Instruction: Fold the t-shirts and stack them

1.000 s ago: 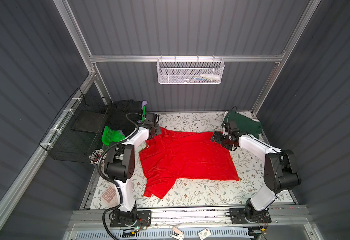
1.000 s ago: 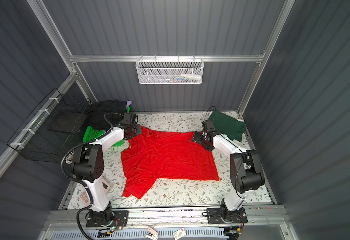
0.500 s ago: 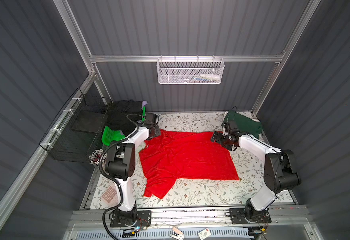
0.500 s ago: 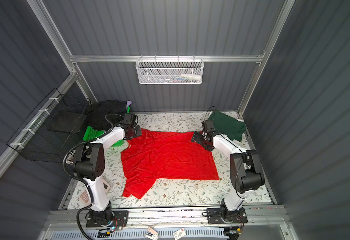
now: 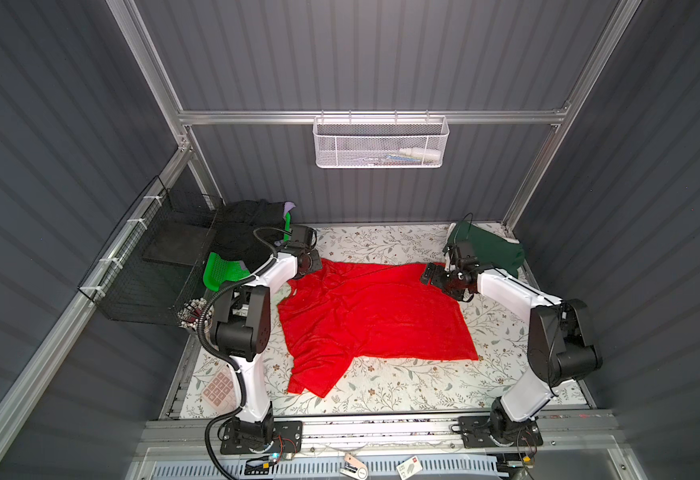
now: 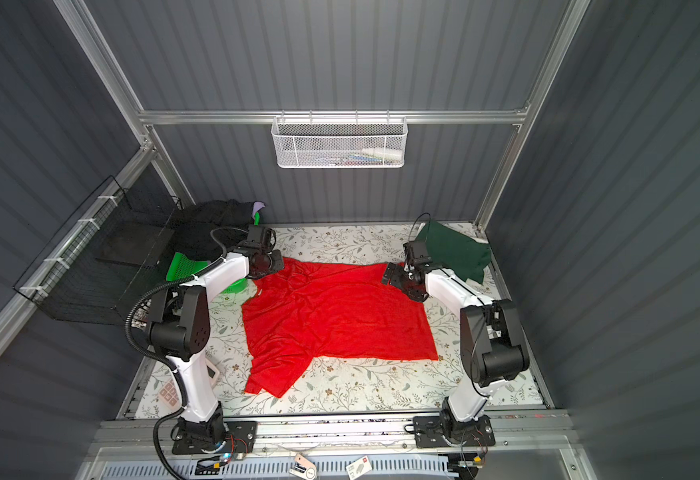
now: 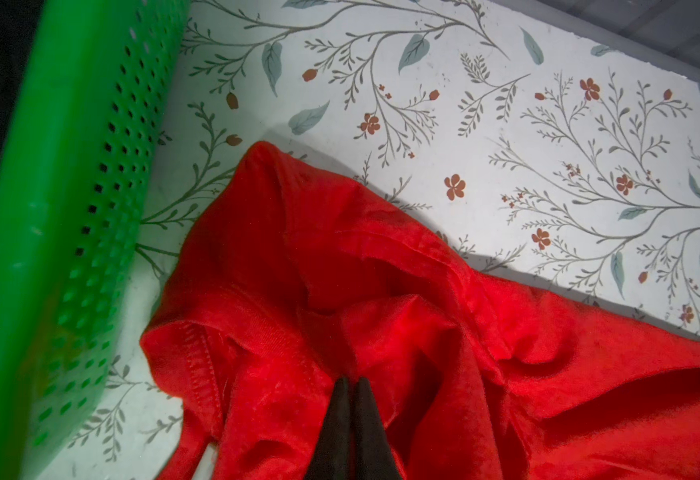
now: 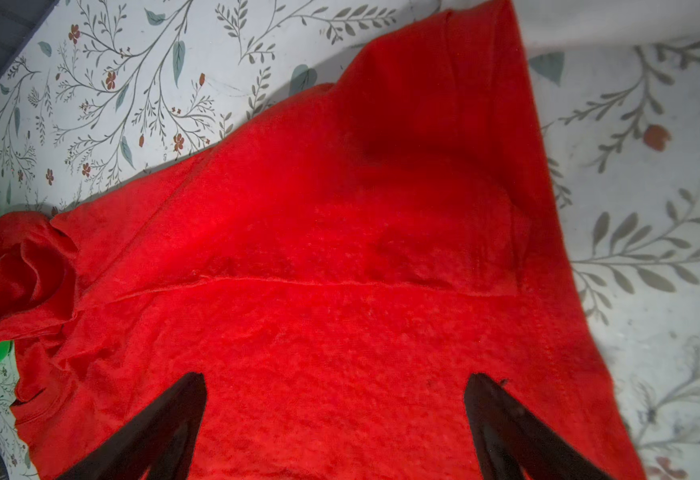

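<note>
Item: red t-shirt point(image 5: 373, 320), spread rumpled on desk point(image 5: 381, 243); left fingers point(image 7: 337, 424) clamped on bunched sleeve; right fingers point(image 8: 165, 428) wide apart, empty, over hem corner. Risk: thin cloth dragged askew if pulled one-sided.

Both arms fold forward from their bases and reach to the far side, elbows raised. The left arm point(image 5: 273, 270) angles inward, and the left tool point(image 7: 350, 380) is pinched closed, its black fingers point(image 7: 367, 411) meeting at the tips. Opposite it, the right arm point(image 5: 506, 286) points the right tool point(image 8: 335, 386) downward, its fingers point(image 8: 173, 415) spread wide.
</note>
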Robot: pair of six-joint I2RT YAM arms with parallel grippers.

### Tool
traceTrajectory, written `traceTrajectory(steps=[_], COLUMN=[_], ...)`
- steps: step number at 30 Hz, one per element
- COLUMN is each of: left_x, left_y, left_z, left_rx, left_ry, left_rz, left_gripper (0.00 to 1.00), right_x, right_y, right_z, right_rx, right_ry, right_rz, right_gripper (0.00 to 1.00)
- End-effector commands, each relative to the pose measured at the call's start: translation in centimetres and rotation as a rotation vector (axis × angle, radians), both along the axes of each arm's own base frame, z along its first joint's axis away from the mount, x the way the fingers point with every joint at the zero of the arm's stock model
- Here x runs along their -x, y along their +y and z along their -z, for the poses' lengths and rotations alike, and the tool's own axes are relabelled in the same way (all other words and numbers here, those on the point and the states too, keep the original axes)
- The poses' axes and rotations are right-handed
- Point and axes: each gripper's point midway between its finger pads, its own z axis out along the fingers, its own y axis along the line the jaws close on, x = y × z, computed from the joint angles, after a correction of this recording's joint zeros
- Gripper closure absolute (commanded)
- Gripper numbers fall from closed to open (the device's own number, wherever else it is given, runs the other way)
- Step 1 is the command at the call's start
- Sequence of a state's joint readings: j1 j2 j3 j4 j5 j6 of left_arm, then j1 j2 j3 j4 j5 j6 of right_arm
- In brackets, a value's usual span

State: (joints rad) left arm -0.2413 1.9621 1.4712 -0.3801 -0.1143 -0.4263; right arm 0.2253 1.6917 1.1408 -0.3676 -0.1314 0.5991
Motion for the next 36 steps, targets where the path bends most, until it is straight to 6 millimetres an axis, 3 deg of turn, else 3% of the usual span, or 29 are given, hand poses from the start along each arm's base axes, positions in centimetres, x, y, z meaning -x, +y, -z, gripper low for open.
traceTrajectory(steps=[1, 7, 14, 19, 23, 28, 36], left_x=[-0.6, 0.3, 1.7, 2.4, 2.7, 3.4, 4.8], left_y=[-0.2, -0.1, 0.1, -0.2, 0.5, 0.3, -1.3], left_z=[0.0, -1.8, -5.1, -7.2, -8.9, -8.5, -10.2], left_rx=[0.008, 0.017, 0.072, 0.129, 0.129, 0.209, 0.327], left_ry=[0.002, -0.019, -0.070, -0.080, -0.118, -0.067, -0.034], left_rz=[0.023, 0.029, 0.019, 0.036, 0.016, 0.033, 0.093], left_gripper=[1.00, 1.00, 1.00, 1.00, 1.00, 1.00, 1.00], right_x=[0.3, 1.1, 2.2, 2.1, 1.8, 1.8, 2.0], right_y=[0.1, 0.6, 5.6, 7.4, 8.7, 10.7, 14.3], right_z=[0.2, -1.3, -2.4, -1.5, -2.2, -2.0, -1.4], right_rx=[-0.003, 0.096, 0.084, 0.071, 0.053, 0.038, -0.049], right_ry=[0.014, -0.028, -0.059, -0.023, -0.055, -0.042, -0.021], right_rz=[0.000, -0.017, -0.157, -0.184, -0.209, -0.269, -0.355], right_gripper=[0.01, 0.01, 0.01, 0.02, 0.03, 0.06, 0.13])
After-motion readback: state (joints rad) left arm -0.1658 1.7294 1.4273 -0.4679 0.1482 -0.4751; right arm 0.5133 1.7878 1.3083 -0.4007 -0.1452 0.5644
